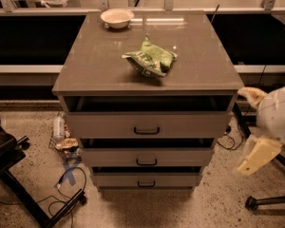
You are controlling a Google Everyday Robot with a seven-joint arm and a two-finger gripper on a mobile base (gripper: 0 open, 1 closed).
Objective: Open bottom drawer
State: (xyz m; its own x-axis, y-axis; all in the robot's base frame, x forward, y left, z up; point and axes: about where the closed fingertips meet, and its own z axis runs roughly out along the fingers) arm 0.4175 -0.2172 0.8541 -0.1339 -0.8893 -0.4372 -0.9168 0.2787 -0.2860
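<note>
The bottom drawer is the lowest of three grey-beige fronts on the cabinet, and its small black bar handle sits at the centre. Its front stands slightly out, with a dark gap above it. The middle drawer and the taller top drawer are above it, each with a like handle. My gripper, a cream-coloured piece on the white arm, hangs to the right of the cabinet. It is higher than the lower drawers and apart from them.
On the cabinet top lie a green crumpled bag and a white bowl. A bottle and litter and cables lie on the floor at the left. A black chair base is at the left and another chair leg at the right.
</note>
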